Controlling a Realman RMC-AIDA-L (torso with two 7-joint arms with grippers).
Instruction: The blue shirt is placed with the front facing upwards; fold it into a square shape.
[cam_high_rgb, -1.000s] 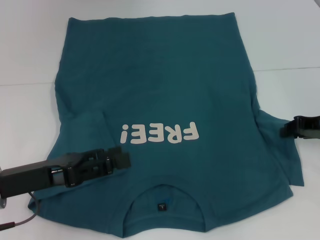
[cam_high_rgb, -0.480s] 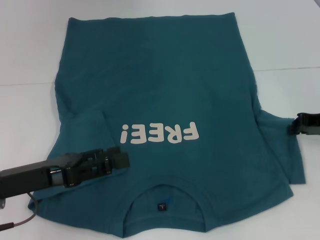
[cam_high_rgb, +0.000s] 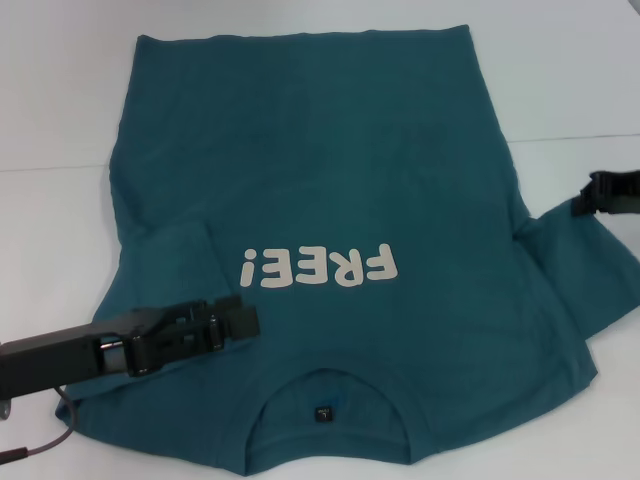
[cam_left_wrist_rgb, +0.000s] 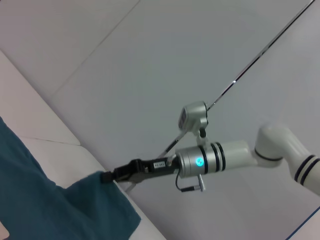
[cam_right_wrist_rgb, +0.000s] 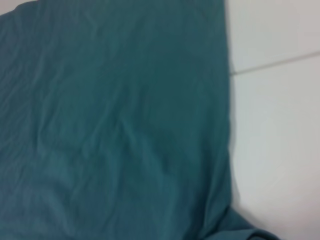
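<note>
Shirt (cam_high_rgb: 320, 190) lies front-up on our worktop (cam_high_rgb: 60, 120); our right gripper (cam_high_rgb: 590, 200) at three o'clock pinches the sleeve, which could slip free. Left gripper (cam_high_rgb: 240, 320) hovers near seven o'clock, jaws' state unclear.

Illumination is bright, even and diffuse in all three views; the source appears to be overhead, though no lamp is in view. In the head view, the white desk (cam_high_rgb: 560, 80) is close to overexposed and shows little surface detail. Shadows are weak: a soft, narrow dark band runs under the left tool (cam_high_rgb: 245, 318) on the blue shirt (cam_high_rgb: 320, 170), and faint shading marks the cloth folds. No hard glare is present. The head view is reasonably sharp at centre, with slight softness towards the edges. The right wrist view is soft throughout, probably out of focus at close range; the weave is not resolved. The left wrist view renders the far arm clearly, and the near cloth is blurred.
</note>
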